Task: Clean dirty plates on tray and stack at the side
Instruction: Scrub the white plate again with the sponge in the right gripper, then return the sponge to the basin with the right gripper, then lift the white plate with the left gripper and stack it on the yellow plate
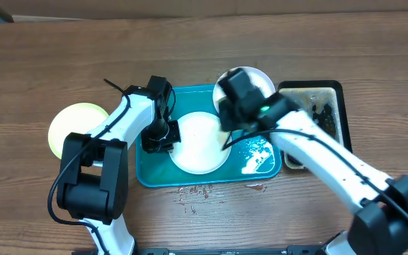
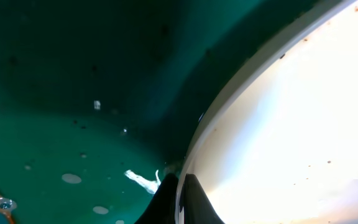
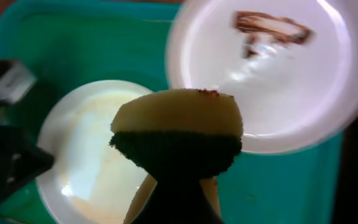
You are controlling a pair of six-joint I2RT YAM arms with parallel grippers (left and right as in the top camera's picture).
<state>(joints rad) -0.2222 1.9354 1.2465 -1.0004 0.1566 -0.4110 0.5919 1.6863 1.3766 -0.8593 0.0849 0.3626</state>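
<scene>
A white plate [image 1: 200, 145] lies in the middle of the teal tray [image 1: 154, 173]. My left gripper [image 1: 163, 134] is shut on its left rim; the left wrist view shows the fingers [image 2: 182, 190] pinching the plate's edge [image 2: 278, 112]. A second white plate [image 1: 261, 79] with a brown smear [image 3: 269, 28] sits at the tray's far right corner. My right gripper [image 1: 234, 117] hovers between the two plates, shut on a yellow sponge with a dark scrub side [image 3: 176, 134]. The pale yellow-green plate [image 1: 76, 127] lies on the table left of the tray.
A black-rimmed basin [image 1: 335, 88] of dirty water stands right of the tray. Water pools in the tray's right front part [image 1: 259, 157]. Brown splashes [image 1: 197, 190] mark the wooden table in front of the tray.
</scene>
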